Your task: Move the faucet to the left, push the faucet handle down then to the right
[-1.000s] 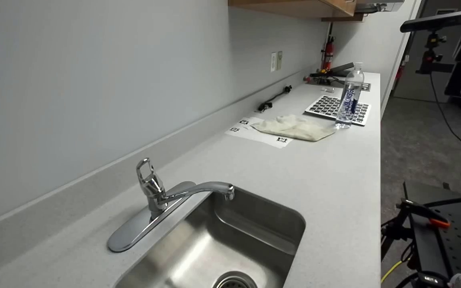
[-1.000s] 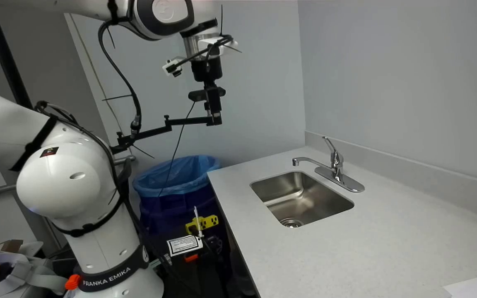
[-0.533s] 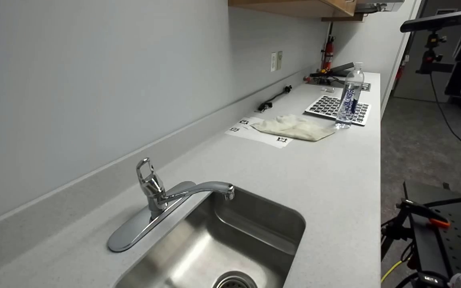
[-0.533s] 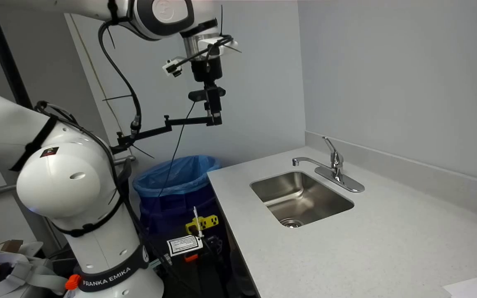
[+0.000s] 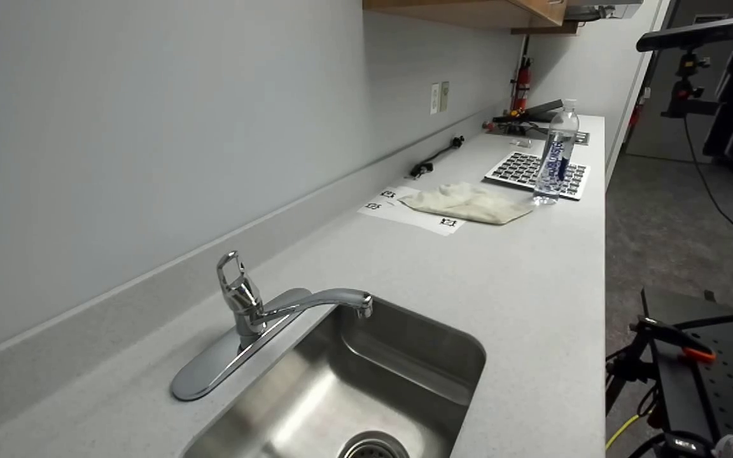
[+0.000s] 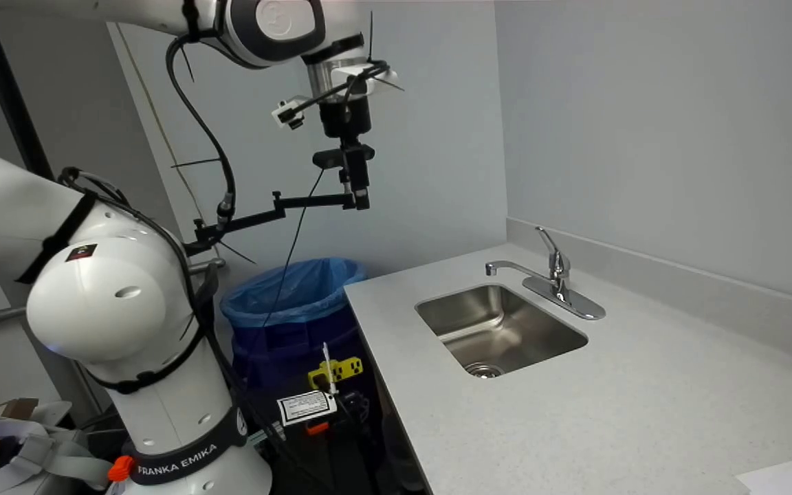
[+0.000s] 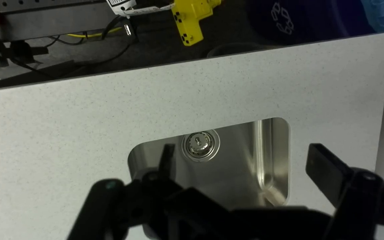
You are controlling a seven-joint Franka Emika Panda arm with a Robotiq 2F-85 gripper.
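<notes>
In an exterior view, the arm [image 6: 100,295] is cut off by the left and top edges. Next, the lower half of a blue bin [image 6: 289,302] is lost in the dark. The gripper [image 7: 242,160] is held high, seen side-on, well apart from the faucet. In the wrist view its fingers [image 7: 327,171] are blurred but plainly spread wide apart; the sink [image 7: 277,150] is seen below between them, partly covered by gripper parts.

In both exterior views the faucet [image 6: 559,275] is found at the wall side of the sink, spout out over the basin, handle [image 6: 546,240] tilted up on top. The drain [image 5: 373,445] is cropped by the bottom edge in an exterior view. Further right, a paper [image 5: 398,215] is partly covered by a cloth [image 5: 465,203], and a rack [image 5: 516,169] of dark squares is partly blocked by a bottle [image 5: 556,156].

Writing: FRANKA EMIKA is read on the arm's base; the small sticker [image 6: 82,251] above is not legible. A recycling mark is shown on the bin in the wrist view. The white tag [image 6: 306,407] is printed too finely to be read. Black square codes are printed on the paper. Blue sideways lettering on the bottle cannot be read with certainty.
</notes>
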